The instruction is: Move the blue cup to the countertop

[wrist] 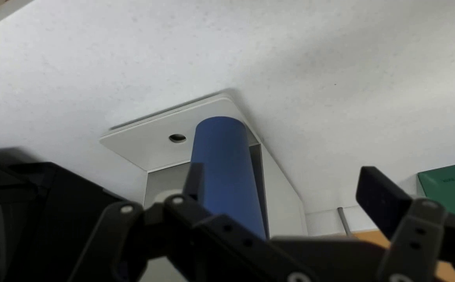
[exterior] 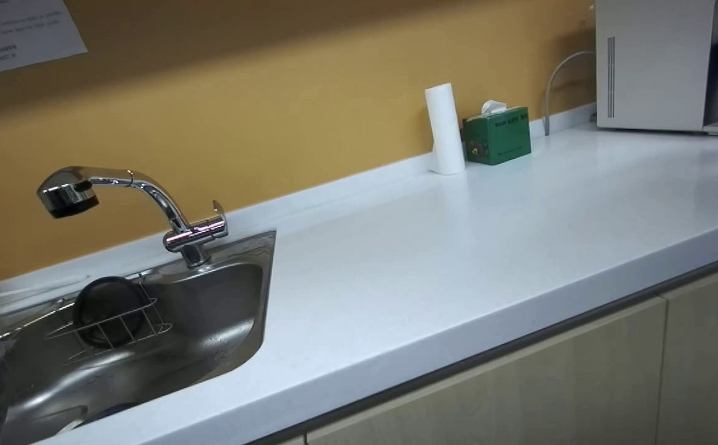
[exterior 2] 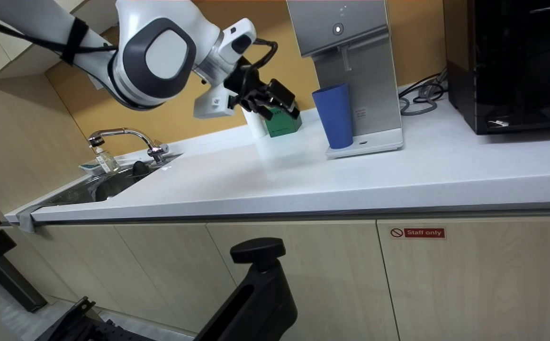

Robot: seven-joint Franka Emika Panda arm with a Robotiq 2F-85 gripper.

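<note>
The blue cup (exterior 2: 335, 118) is standing upright on the base (exterior 2: 382, 141) of the grey dispenser (exterior 2: 376, 94), and that sits on the white table (exterior 2: 237, 177). Wrist view shows the hand (wrist: 283, 184) with its fingers (wrist: 384, 199) spread pretty wide. In an exterior view it hangs up above the table, near the cup but with a gap, cup at like 3 o'clock from it, sink (exterior 2: 78, 193) way off around 8

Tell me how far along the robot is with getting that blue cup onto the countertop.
Done: nothing of the move itself yet; the blue cup stands on the dispenser's base. In hand: probably the reach; the gripper is open near the cup, holding nothing. Left: grip the cup, lift it off the base and set it on the countertop.
</note>
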